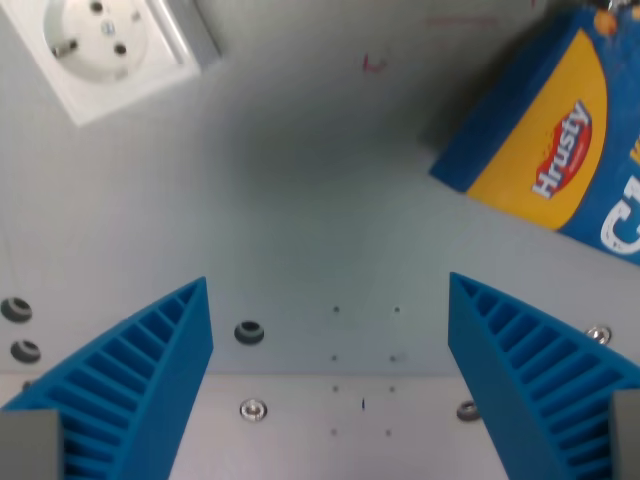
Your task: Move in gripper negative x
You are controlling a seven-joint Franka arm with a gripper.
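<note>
My gripper (pixel 328 290) hangs open over a grey metal surface (pixel 300 200), with nothing between its two blue ribbed fingers (pixel 150 370). One finger rises from the wrist view's lower left, the other from the lower right. A blue and yellow "Hrusty" box (pixel 555 140) lies at the wrist view's upper right, apart from the fingers. A white wall socket (pixel 105 45) sits at the upper left.
Several bolts and small holes dot the plate between and beside the fingers, such as a dark bolt (pixel 249 332) and a silver one (pixel 253 408). A seam crosses the plate near the bottom. A faint red mark (pixel 373 64) shows at the top.
</note>
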